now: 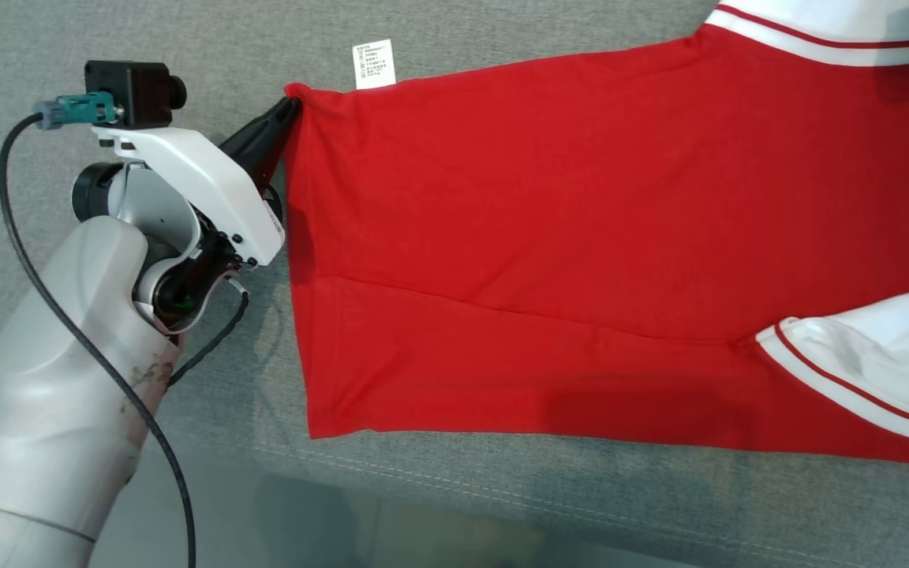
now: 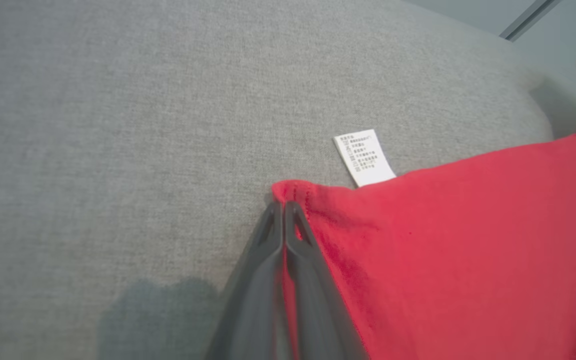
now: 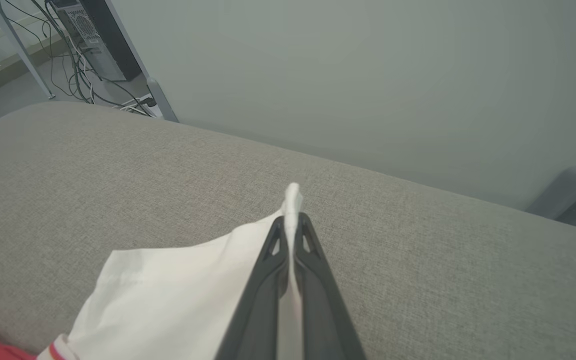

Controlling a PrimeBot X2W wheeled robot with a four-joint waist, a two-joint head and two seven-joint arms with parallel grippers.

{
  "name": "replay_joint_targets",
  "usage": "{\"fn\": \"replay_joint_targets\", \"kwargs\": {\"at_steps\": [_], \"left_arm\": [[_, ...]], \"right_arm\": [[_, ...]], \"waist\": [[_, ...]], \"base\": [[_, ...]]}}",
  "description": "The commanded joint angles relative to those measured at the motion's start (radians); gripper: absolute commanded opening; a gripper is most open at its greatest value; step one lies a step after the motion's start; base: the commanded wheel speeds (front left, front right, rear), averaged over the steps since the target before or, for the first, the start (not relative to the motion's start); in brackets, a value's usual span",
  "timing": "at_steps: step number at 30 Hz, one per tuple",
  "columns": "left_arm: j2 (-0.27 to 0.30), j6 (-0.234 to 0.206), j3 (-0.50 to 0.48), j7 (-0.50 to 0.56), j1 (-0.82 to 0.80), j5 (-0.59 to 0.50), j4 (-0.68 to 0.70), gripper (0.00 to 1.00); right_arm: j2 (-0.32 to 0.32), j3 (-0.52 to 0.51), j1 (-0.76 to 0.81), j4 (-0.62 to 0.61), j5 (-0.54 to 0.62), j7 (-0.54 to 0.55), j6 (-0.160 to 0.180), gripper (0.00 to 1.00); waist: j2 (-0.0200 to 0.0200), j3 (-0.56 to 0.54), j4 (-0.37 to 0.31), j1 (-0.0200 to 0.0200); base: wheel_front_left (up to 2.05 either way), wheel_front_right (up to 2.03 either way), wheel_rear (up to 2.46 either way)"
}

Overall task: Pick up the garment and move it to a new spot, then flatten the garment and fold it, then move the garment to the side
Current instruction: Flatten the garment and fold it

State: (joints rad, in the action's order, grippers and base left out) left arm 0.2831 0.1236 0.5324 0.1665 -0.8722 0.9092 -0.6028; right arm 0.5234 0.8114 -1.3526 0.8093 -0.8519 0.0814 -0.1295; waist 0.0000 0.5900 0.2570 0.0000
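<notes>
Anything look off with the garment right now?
Minor only. The white care label pokes out past the far edge of the red garment, beside the left claw pinching the corner. A long crease runs across the body, so it is not yet flat.

One garment (image 1: 581,237). It has two white sleeves: an upper sleeve (image 1: 817,20) at one o'clock in the head view and a lower sleeve (image 1: 873,355) at four o'clock. One white label (image 1: 375,63) at eleven o'clock. Two grippers: the left gripper (image 1: 290,104) and the right gripper (image 3: 292,219). One grey cushion (image 1: 147,31). One computer tower (image 3: 90,37).
</notes>
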Motion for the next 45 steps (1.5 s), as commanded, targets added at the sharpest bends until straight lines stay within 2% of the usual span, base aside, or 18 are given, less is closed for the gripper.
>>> {"fn": "replay_joint_targets", "kwargs": {"at_steps": [1,6,13,17,23,28,34,45], "left_arm": [[0.061,0.007,-0.031,-0.009,-0.010,0.007,0.031,0.00],[0.116,0.004,-0.042,-0.024,0.017,0.009,0.087,0.00],[0.183,-0.032,-0.066,-0.019,0.116,0.024,0.180,0.00],[0.213,-0.052,-0.087,-0.019,0.175,0.046,0.227,0.00],[0.242,-0.067,-0.105,-0.018,0.264,0.077,0.310,0.00],[0.263,-0.090,-0.119,-0.023,0.349,0.098,0.379,0.00],[0.286,-0.134,-0.141,-0.038,0.464,0.122,0.462,0.00],[0.297,-0.176,-0.175,-0.062,0.569,0.159,0.528,0.00]], "right_arm": [[0.021,0.007,0.044,-0.042,-0.026,-0.018,-0.001,0.00],[0.123,0.079,0.085,-0.201,-0.101,-0.071,-0.001,0.00],[0.271,0.166,0.171,-0.367,-0.131,-0.198,-0.001,0.00],[0.330,0.205,0.230,-0.445,-0.146,-0.276,-0.001,0.00],[0.408,0.231,0.322,-0.571,-0.131,-0.337,-0.001,0.00],[0.443,0.174,0.447,-0.666,-0.126,-0.343,-0.001,0.00],[0.441,0.087,0.631,-0.753,-0.105,-0.343,-0.001,0.00],[0.389,-0.034,0.858,-0.789,-0.073,-0.343,-0.001,0.00]], "waist": [[0.0000,-0.004,-0.009,0.0000],[0.0000,-0.017,-0.032,0.0000],[0.0000,-0.043,-0.062,0.0000],[0.0000,-0.057,-0.083,0.0000],[0.0000,-0.071,-0.107,0.0000],[0.0000,-0.090,-0.132,0.0000],[0.0000,-0.110,-0.155,0.0000],[0.0000,-0.140,-0.169,0.0000]], "base": [[0.00,0.00,0.00],[0.00,0.00,0.00],[0.00,0.00,0.00],[0.00,0.00,0.00],[0.00,0.00,0.00],[0.00,0.00,0.00],[0.00,0.00,0.00],[0.00,0.00,0.00]]}}
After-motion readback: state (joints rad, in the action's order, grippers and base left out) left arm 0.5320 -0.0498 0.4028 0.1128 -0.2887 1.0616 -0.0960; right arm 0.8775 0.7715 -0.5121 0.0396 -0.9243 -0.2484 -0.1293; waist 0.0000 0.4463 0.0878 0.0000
